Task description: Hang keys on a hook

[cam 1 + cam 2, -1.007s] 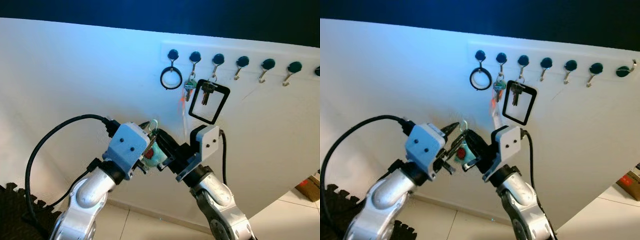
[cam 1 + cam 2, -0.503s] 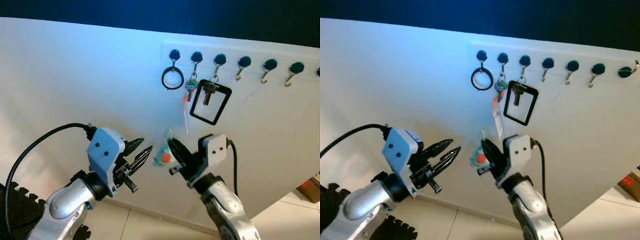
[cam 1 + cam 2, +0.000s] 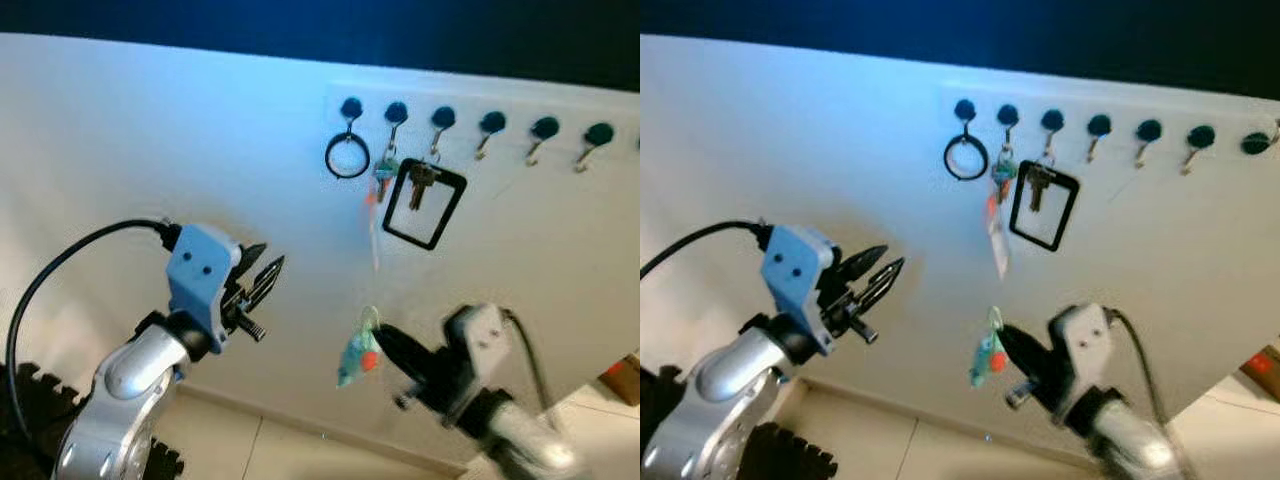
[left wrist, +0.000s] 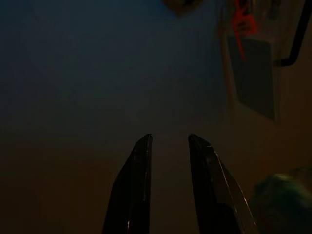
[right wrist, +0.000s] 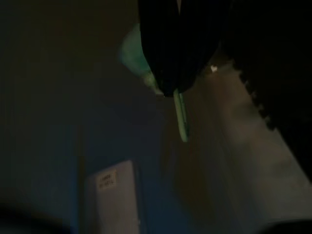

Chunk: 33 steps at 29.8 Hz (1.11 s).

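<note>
A white wall rail carries a row of dark hooks (image 3: 490, 122). A black ring (image 3: 347, 157) hangs on the first hook, a bunch of keys with a tag (image 3: 381, 176) on the second, and a black square frame with a key (image 3: 425, 203) on the third. My right gripper (image 3: 388, 346) is low before the wall, shut on a teal key fob with a red spot and green ring (image 3: 357, 356). Further left and higher, my left gripper (image 3: 268, 272) is open and holds nothing; its fingers (image 4: 142, 185) point at the bare wall.
Several hooks to the right of the frame are free, such as the one at the far right (image 3: 598, 133). A cardboard box (image 3: 625, 376) sits on the tiled floor at the lower right. A black cable (image 3: 60, 270) loops from my left wrist.
The two grippers were together on the teal fob; now only the right one holds it. The left gripper has drawn back to the left, and the right has dropped lower and rightward.
</note>
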Available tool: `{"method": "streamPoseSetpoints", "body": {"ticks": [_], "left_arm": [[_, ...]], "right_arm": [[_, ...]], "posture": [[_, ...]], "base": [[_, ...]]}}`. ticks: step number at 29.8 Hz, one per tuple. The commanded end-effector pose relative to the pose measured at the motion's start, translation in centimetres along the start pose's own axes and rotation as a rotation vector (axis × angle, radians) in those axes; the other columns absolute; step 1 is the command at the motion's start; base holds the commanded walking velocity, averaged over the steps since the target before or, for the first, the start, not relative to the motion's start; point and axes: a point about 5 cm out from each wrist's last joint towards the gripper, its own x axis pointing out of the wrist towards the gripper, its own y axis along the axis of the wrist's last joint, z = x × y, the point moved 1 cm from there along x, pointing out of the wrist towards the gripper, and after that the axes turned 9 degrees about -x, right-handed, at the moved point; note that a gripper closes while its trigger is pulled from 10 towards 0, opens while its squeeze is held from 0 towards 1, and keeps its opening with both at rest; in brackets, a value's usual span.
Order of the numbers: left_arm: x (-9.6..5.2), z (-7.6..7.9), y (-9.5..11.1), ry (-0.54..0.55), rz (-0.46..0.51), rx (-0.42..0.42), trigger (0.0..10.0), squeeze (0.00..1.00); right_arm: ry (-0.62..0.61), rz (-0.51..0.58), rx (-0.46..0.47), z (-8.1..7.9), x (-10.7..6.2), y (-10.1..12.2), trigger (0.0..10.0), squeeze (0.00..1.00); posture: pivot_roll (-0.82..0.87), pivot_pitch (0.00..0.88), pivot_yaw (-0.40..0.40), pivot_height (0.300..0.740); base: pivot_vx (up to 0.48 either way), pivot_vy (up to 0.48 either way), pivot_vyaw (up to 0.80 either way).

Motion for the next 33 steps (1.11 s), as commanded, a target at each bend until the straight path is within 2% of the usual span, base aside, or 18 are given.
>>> {"method": "streamPoseSetpoints", "body": {"ticks": [1,2,5,8,11,13,21,26,29,33], "left_arm": [[0.2,0.2,-0.1,-0.024,-0.001,-0.005,10.0,0.00],[0.2,0.2,-0.1,-0.024,-0.001,-0.005,10.0,0.00],[0.8,0.1,0.1,-0.029,0.011,-0.007,10.0,0.00],[1.0,0.0,0.2,-0.020,0.021,-0.010,10.0,0.00],[1.0,-0.1,0.3,-0.016,0.022,-0.012,10.0,0.00],[1.1,-0.2,0.2,-0.007,0.022,-0.017,10.0,0.00],[1.4,-0.3,0.0,-0.016,0.019,-0.020,10.0,0.00],[2.0,-0.1,0.0,-0.038,0.025,-0.025,10.0,0.00],[2.1,-0.1,0.1,-0.040,0.028,-0.025,10.0,0.00],[2.2,-0.1,0.1,-0.034,0.034,-0.025,10.0,0.00]], "right_arm": [[0.037,0.029,0.019,0.2,-0.9,1.4,10.0,0.00],[0.037,0.029,0.019,0.2,-0.9,1.4,10.0,0.00],[-0.010,0.076,-0.006,2.6,-2.8,3.6,10.0,0.00],[-0.061,0.089,-0.033,3.7,-3.4,4.3,10.0,0.00],[-0.085,0.096,-0.043,4.1,-3.7,4.7,10.0,0.00],[-0.147,0.105,-0.071,5.0,-4.2,5.2,10.0,0.00],[-0.234,0.154,-0.073,6.0,-5.1,6.9,10.0,0.00],[-0.360,0.360,-0.009,8.5,-5.5,9.9,10.0,0.00],[-0.359,0.391,0.006,8.7,-5.4,10.3,10.0,0.00],[-0.407,0.422,0.020,10.2,-5.5,10.9,10.0,0.00]], "posture": [[0.02,0.166,0.045,0.740],[0.02,0.166,0.045,0.740],[0.02,0.169,0.048,0.740],[0.01,0.172,0.050,0.740],[0.01,0.174,0.049,0.740],[0.00,0.177,0.057,0.740],[-0.01,0.177,0.067,0.740],[-0.02,0.176,0.081,0.740],[-0.02,0.176,0.080,0.740],[-0.01,0.174,0.076,0.740]], "base": [[0.000,0.000,0.00],[0.000,0.000,0.00],[0.000,0.000,0.00],[0.000,0.000,0.00],[0.000,0.000,0.00],[0.000,0.000,0.00],[0.000,0.000,0.00],[0.000,0.000,0.00],[0.000,0.000,0.00],[0.000,0.000,0.00]]}}
